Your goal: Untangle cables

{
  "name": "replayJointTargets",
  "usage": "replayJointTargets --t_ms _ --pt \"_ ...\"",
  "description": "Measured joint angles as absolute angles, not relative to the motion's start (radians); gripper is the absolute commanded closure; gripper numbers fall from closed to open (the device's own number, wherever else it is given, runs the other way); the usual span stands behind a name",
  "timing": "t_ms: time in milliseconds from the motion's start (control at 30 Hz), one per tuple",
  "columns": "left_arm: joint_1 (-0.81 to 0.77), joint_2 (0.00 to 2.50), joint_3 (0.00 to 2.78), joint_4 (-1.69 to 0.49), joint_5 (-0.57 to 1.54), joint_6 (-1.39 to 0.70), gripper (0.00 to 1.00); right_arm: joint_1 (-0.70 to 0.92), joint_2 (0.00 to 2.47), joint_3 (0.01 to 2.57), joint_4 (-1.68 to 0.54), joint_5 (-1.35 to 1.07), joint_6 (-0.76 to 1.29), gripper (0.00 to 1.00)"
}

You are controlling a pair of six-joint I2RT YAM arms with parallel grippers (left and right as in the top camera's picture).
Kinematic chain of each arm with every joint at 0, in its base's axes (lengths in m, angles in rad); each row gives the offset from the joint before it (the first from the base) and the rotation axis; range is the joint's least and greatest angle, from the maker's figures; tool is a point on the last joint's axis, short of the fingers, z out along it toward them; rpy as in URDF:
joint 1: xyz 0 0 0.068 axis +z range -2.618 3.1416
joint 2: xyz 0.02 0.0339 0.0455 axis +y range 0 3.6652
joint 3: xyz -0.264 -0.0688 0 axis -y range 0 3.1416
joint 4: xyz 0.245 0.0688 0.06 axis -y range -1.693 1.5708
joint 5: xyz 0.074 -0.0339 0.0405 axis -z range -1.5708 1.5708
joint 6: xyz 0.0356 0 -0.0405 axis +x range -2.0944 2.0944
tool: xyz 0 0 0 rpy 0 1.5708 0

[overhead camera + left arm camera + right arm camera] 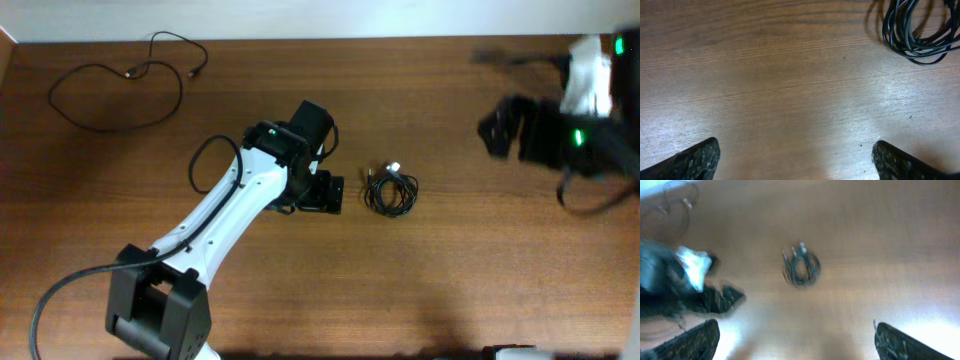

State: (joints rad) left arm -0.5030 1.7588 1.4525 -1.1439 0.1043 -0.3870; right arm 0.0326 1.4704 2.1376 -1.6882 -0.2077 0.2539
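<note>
A small knotted bundle of thin black cables (392,190) with a pale plug end lies on the wooden table near its middle. Just left of it, a short gap away, is my left gripper (333,194). In the left wrist view that gripper (797,161) is open over bare wood, and the bundle (915,35) sits ahead to the upper right. A single loose cable (110,88) lies in a wide loop at the far left. My right gripper (497,130) is blurred at the far right, well away from the bundle. The right wrist view shows it (796,341) open, with the bundle (801,268) far ahead.
The white and black left arm (215,215) stretches from the front left toward the table's middle. It also shows at the left of the right wrist view, where the left arm (685,280) is blurred. A pale wall (300,15) borders the far edge.
</note>
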Motion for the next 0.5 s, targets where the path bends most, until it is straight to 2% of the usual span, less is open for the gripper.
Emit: replayJointTargets --t_ms 67,333,500 --pt "-0.503 1.759 1.453 -1.117 0.104 -0.387 0.01 0.034 1.392 1.927 -1.69 -0.184 0.255 0.01" --pt "-0.498 1.759 1.453 -1.092 0.087 -0.472 0.01 0.041 1.505 1.684 -1.645 -0.205 0.238 0.01" --pt "-0.32 1.759 1.453 -1.088 0.081 -0.548 0.01 0.107 1.54 1.411 -1.35 -0.315 0.206 0.01"
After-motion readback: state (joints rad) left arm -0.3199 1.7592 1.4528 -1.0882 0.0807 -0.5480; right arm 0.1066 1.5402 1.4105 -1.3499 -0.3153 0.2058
